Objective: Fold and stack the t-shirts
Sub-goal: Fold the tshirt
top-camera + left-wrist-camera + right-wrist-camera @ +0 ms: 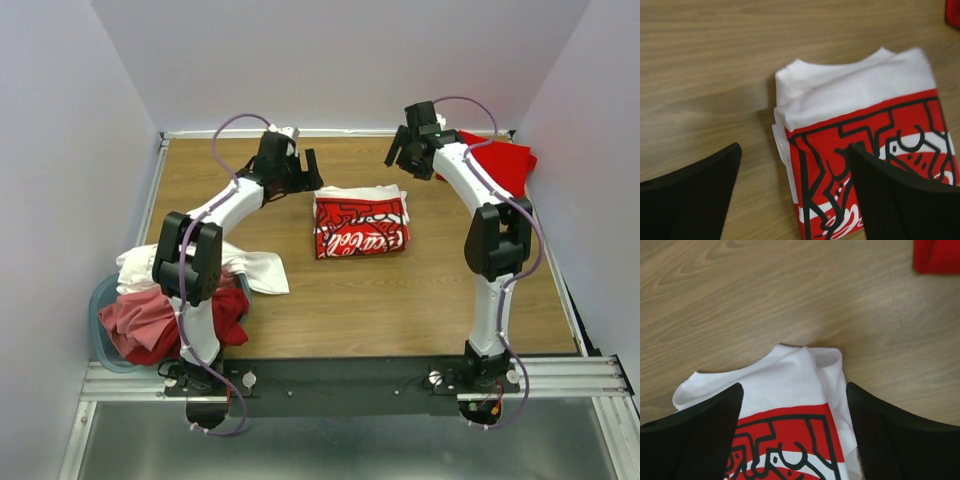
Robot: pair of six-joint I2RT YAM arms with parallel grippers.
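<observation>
A folded white t-shirt with a red printed graphic (360, 222) lies at the middle of the wooden table (400, 290). My left gripper (305, 170) hangs open just above and behind its left end; in the left wrist view the shirt (855, 95) lies below the wide-apart fingers of the gripper (795, 150), nothing held. My right gripper (400, 150) is open above the shirt's far right corner; the white collar end (790, 370) shows between the fingers of that gripper (795, 390). A red t-shirt (500, 160) lies at the back right. Crumpled white (250, 268) and red t-shirts (150, 325) are heaped at the left.
A pale blue plastic tub (103, 305) sits under the heap at the table's left front corner. White walls close in the table on the left, back and right. The red t-shirt's corner shows at the top right of both wrist views (954, 12) (937, 255).
</observation>
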